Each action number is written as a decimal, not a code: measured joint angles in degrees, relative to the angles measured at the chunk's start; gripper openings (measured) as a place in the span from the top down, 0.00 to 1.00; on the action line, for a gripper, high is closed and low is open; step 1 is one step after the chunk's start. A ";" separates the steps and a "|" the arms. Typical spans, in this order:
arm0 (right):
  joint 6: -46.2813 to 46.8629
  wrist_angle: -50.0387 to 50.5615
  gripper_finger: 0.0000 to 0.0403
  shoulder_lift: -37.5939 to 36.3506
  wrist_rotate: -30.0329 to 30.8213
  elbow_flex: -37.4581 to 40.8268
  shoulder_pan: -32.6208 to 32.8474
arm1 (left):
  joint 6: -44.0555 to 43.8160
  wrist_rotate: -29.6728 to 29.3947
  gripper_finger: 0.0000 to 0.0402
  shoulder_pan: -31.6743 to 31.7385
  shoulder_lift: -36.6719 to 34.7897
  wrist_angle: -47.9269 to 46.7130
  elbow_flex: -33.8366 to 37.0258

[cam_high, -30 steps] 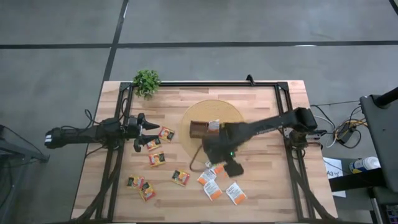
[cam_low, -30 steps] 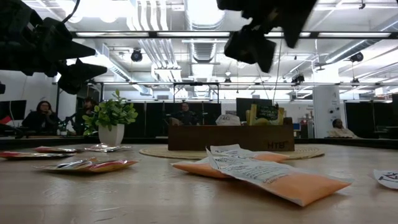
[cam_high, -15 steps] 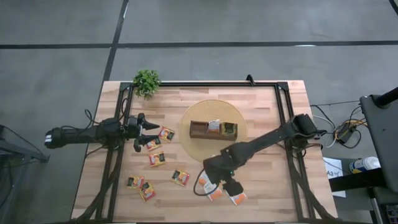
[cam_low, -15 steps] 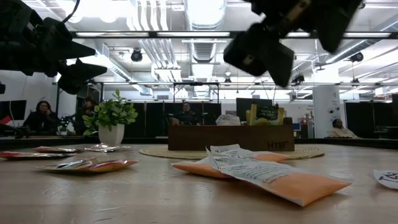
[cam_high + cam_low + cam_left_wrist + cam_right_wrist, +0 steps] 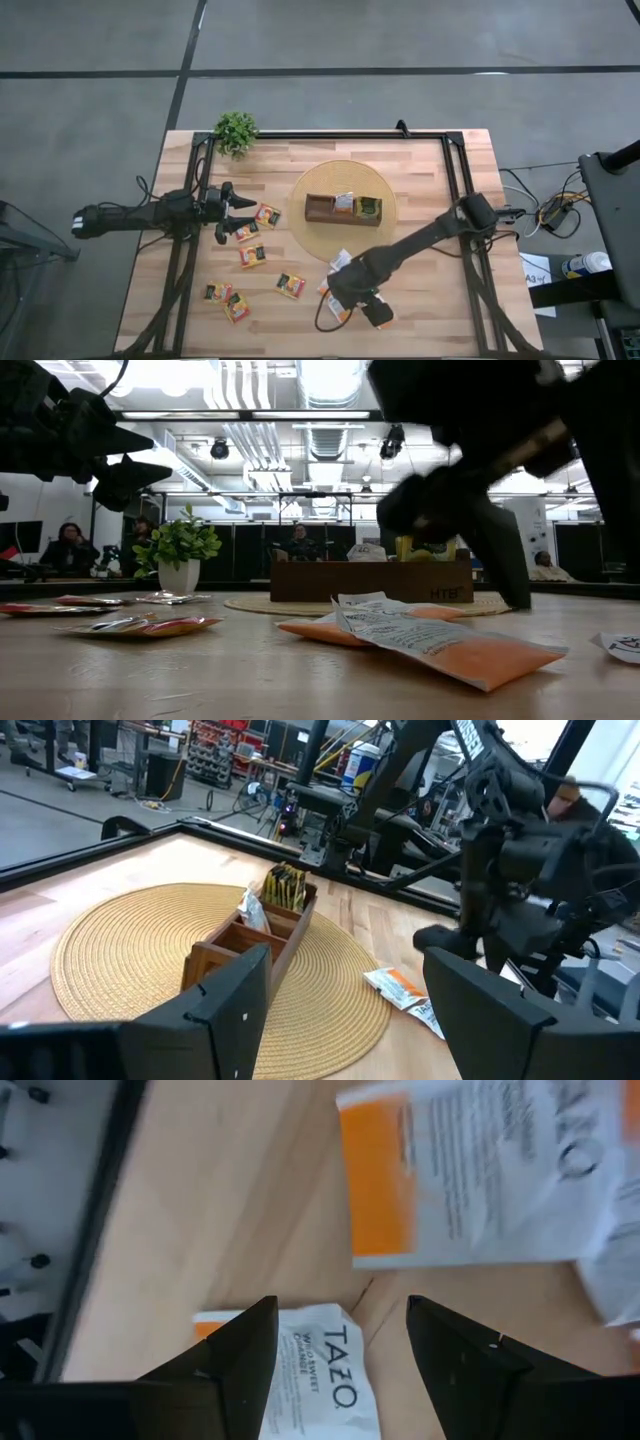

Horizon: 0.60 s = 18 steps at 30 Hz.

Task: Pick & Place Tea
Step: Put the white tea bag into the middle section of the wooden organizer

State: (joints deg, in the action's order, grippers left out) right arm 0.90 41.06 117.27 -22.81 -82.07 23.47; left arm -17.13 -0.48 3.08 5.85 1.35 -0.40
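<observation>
Tea sachets lie flat on the wooden table. Several yellow-red-black ones are at the left. White-orange ones lie nearer the front. My right gripper stands open, pointing steeply down just over a white-orange sachet, with one finger over it, the other beside it, and not touching it. A second white-orange sachet lies just beyond. The brown divided box on the round woven mat holds a few sachets. My left gripper waits open, level, at the table's left.
A small potted plant stands at the far left corner. A black frame runs along the table's sides and back. In the low view, stacked white-orange sachets lie in front of the box. People sit in the room behind.
My right gripper has swung from just in front of the box toward the table's near edge and come down low over the white-orange sachets, its fingers still open. No sachet has moved.
</observation>
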 joint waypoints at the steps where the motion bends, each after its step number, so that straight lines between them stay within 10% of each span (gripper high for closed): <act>1: 0.01 0.14 0.46 0.57 -0.03 0.11 0.06 | 0.00 0.01 0.36 -0.01 0.00 0.01 -0.02; 18: 2.10 -1.26 0.48 2.32 1.97 3.37 2.93 | 0.00 0.01 0.36 0.01 -0.02 -0.01 -0.02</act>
State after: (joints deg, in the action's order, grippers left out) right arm 3.00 39.80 119.59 -20.83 -78.70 26.40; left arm -17.12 -0.47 3.09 5.82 1.34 -0.43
